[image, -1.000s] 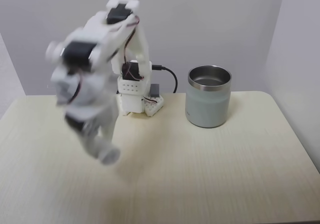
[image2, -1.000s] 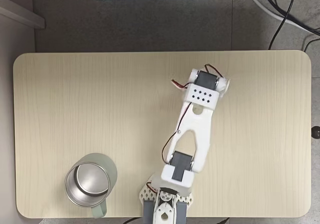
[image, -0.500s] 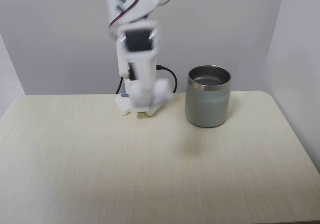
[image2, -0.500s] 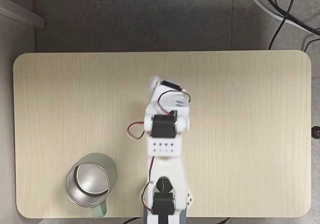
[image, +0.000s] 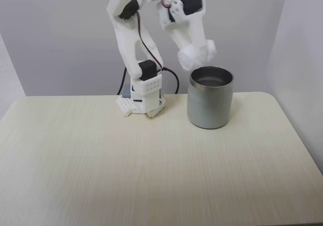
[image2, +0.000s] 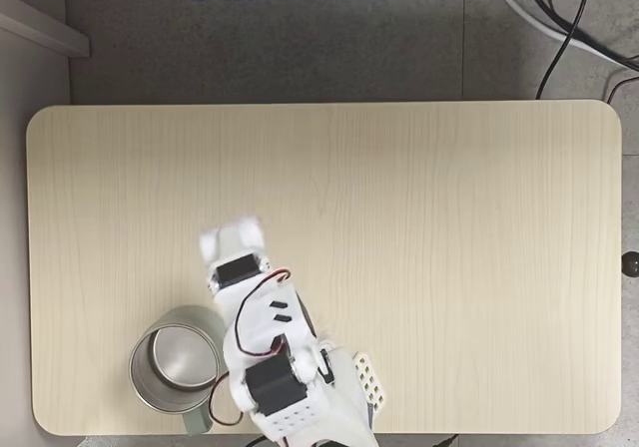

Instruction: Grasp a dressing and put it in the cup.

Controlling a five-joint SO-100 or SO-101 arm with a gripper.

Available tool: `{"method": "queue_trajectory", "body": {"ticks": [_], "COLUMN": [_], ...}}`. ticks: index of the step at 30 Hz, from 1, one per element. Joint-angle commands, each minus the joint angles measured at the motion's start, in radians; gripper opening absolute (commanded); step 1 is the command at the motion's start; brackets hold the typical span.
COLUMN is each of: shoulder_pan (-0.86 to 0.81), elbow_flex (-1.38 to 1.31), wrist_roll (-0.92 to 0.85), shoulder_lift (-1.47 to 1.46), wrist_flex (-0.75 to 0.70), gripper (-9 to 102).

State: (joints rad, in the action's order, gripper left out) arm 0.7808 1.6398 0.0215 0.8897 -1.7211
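Arm base (image: pixel 144 92): stands at the back of the tabletop (image: pixel 151 175), just left of the cup in the front fixed view.
Gripper (image: pixel 198 54): raised, hanging above the cup's left rim, closed on the dressing.
Dressing (image: pixel 194 56): 1 blurred white roll pinched at the gripper tip, clear of the steel rim; in the top-down fixed view the white tip (image2: pixel 230 239) sits up-right of the cup, not over its mouth.
Cup (image: pixel 210 97): upright, open, inside looks empty (image2: pixel 180 362).
Step in hand: carrying to the drop.
Doing it well: centre the roll over the opening, lower slightly, then release, so the soft roll cannot bounce off the rim.
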Motion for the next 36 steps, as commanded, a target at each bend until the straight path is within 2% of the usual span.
{"method": "queue_trajectory", "body": {"ticks": [1,14,24,36], "shoulder_pan": [0.118,0.511,0.632,0.641], "elbow_flex": [-0.026,-0.123,-0.262,-0.324], "wrist_roll": [-0.043,-0.118,-0.147,-0.150], "shoulder_lift": [-0.038,-0.077,0.020,0.038], "wrist_flex": [-0.018,-0.067,0.017,0.081], "gripper": [0,0,0,0]}}
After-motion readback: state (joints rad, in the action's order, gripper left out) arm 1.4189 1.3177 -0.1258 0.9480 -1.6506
